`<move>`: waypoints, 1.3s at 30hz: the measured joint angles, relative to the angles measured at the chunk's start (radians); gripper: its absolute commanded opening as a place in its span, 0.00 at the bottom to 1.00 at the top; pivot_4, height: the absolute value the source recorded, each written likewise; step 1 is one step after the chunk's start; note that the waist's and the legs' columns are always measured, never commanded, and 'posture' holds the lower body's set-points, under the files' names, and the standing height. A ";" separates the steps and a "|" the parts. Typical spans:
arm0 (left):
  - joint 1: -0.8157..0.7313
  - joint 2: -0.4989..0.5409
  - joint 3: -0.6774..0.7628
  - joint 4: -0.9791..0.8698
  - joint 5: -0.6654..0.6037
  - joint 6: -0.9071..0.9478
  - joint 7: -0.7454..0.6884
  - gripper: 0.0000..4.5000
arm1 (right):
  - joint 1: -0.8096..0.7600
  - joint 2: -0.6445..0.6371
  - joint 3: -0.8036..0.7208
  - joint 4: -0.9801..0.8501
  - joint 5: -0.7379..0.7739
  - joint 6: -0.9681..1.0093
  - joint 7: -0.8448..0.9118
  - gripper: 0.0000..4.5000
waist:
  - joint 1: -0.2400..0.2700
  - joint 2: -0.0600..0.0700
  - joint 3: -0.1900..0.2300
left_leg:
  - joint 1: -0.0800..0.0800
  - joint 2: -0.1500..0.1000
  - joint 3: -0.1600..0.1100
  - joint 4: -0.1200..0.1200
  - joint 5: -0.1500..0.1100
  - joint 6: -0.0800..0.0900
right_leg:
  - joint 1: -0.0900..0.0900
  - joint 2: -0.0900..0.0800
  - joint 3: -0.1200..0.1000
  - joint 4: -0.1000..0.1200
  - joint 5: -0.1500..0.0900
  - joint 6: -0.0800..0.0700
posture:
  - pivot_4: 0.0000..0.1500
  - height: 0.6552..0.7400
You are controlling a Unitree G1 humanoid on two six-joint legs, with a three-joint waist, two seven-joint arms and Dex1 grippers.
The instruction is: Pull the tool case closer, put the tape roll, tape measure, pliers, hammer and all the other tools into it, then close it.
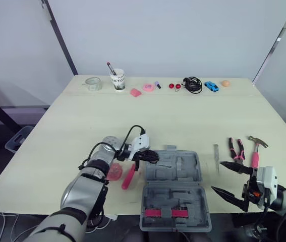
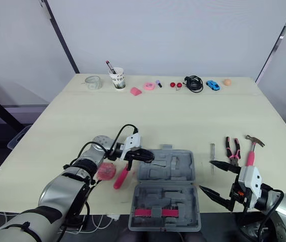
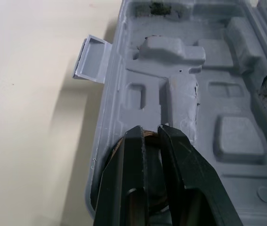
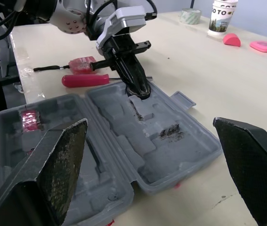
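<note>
At the near left of the table (image 1: 183,118) lay a pink tape measure (image 1: 114,173), with a pink-handled screwdriver (image 1: 128,177) just beside it, between it and the case (image 1: 173,195). The left gripper (image 1: 154,158) reached over the left rim of the case's far half, its fingers (image 3: 133,160) pressed nearly together over a brownish tape roll (image 3: 150,136), which sat low in a moulded recess at that edge. The grey case lay open and flat near the table's front edge. Its far half held empty recesses, and a pink item (image 1: 165,213) sat in its near half. To the right of the case, well apart from it, lay a thin metal tool (image 1: 216,157), then the pliers (image 1: 236,149), then the hammer (image 1: 256,150), side by side. In front of them the right gripper (image 1: 217,175) hung at the table's near right edge, its fingers spread wide and holding nothing, pointing toward the case.
</note>
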 measured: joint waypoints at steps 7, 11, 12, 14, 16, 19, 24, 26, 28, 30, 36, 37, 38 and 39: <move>0.040 0.013 0.083 -0.150 -0.129 0.041 -0.075 0.13 | -0.028 0.013 -0.001 0.023 -0.003 0.000 -0.030 1.00 | 0.001 0.000 0.000 | 0.000 0.000 0.000 0.000 0.000 0.000 | 0.000 0.000 0.000 0.000 0.000 0.000 | 1.00 1.00; 0.218 0.100 0.204 -0.466 -0.272 0.194 -0.032 0.13 | -0.040 0.022 -0.062 0.092 -0.022 -0.001 -0.111 1.00 | -0.008 0.000 0.000 | 0.001 0.001 -0.003 0.000 0.000 0.000 | 0.000 0.000 0.002 0.001 0.000 0.000 | 1.00 1.00; 0.276 0.120 0.227 -0.554 -0.296 0.243 0.000 0.13 | -0.046 0.023 -0.072 0.103 -0.021 -0.002 -0.117 1.00 | -0.010 0.001 0.000 | 0.001 0.002 -0.004 0.000 0.000 0.000 | 0.000 -0.001 0.002 0.002 0.000 0.000 | 1.00 1.00; 0.360 0.160 0.259 -0.649 -0.322 0.307 0.044 0.13 | -0.040 0.024 -0.097 0.121 -0.017 -0.006 -0.132 1.00 | -0.011 0.001 0.000 | 0.002 0.002 -0.004 -0.001 0.000 0.000 | 0.000 -0.001 0.002 0.002 0.000 0.000 | 1.00 1.00; 0.461 0.206 0.297 -0.745 -0.345 0.364 0.088 0.13 | -0.033 0.025 -0.117 0.132 -0.011 -0.012 -0.136 1.00 | -0.012 0.001 0.000 | 0.003 0.003 -0.004 -0.001 0.000 0.000 | 0.000 -0.001 0.002 0.003 0.000 0.000 | 1.00 1.00; 0.620 0.263 0.366 -0.872 -0.381 0.429 0.143 0.31 | -0.011 0.027 -0.142 0.154 -0.005 -0.016 -0.144 1.00 | -0.013 0.001 0.000 | 0.003 0.005 -0.003 -0.002 0.000 0.000 | 0.000 -0.003 0.002 0.003 0.000 -0.001 | 1.00 1.00; 0.868 0.301 0.471 -1.032 -0.421 0.479 0.222 0.75 | 0.034 0.028 -0.196 0.198 -0.001 -0.015 -0.169 1.00 | -0.007 0.001 0.000 | 0.005 0.004 -0.001 -0.003 0.000 0.000 | 0.000 -0.008 0.002 0.002 -0.002 -0.004 | 1.00 1.00; 0.954 0.305 0.513 -1.091 -0.441 0.494 0.249 0.99 | 0.059 0.026 -0.220 0.207 0.005 -0.014 -0.172 1.00 | -0.003 0.001 0.000 | 0.005 0.004 0.000 -0.003 0.000 0.000 | 0.000 -0.009 0.002 0.002 -0.003 -0.005 | 1.00 1.00; 1.008 0.304 0.538 -1.129 -0.451 0.502 0.269 0.99 | 0.081 0.025 -0.232 0.215 0.016 -0.005 -0.166 1.00 | -0.001 0.001 0.000 | 0.005 0.004 0.000 -0.003 0.000 0.000 | 0.000 -0.011 0.002 0.001 -0.003 -0.005 | 1.00 1.00; 1.079 0.300 0.566 -1.169 -0.460 0.511 0.294 0.99 | 0.116 0.018 -0.252 0.216 0.033 0.008 -0.151 1.00 | 0.001 0.002 -0.001 | 0.005 0.004 0.001 -0.004 0.000 -0.001 | 0.000 -0.016 0.002 0.000 -0.003 -0.005 | 1.00 1.00; 1.216 0.258 0.626 -1.247 -0.492 0.523 0.366 0.99 | 0.183 0.011 -0.307 0.221 0.061 0.011 -0.114 1.00 | -0.001 0.002 -0.001 | 0.006 0.004 0.001 -0.006 0.000 -0.001 | 0.000 -0.017 0.002 -0.003 -0.003 -0.005 | 1.00 1.00; 1.235 0.253 0.632 -1.249 -0.494 0.522 0.374 0.99 | 0.190 0.009 -0.317 0.225 0.065 0.011 -0.109 1.00 | -0.001 0.002 -0.001 | 0.006 0.004 0.001 -0.008 0.000 -0.001 | 0.000 -0.017 0.002 -0.004 -0.003 -0.005 | 1.00 1.00; 1.258 0.242 0.642 -1.250 -0.494 0.519 0.380 0.99 | 0.200 0.006 -0.324 0.232 0.066 0.009 -0.103 1.00 | -0.001 0.002 -0.002 | 0.006 0.004 0.001 -0.009 0.000 -0.001 | 0.000 -0.017 0.002 -0.005 -0.003 -0.005 | 1.00 1.00; 1.281 0.229 0.652 -1.251 -0.495 0.518 0.389 0.99 | 0.212 0.005 -0.332 0.243 0.066 0.008 -0.092 1.00 | -0.001 0.002 -0.002 | 0.006 0.004 0.002 -0.010 0.000 -0.001 | 0.000 -0.017 0.002 -0.007 -0.003 -0.005 | 1.00 1.00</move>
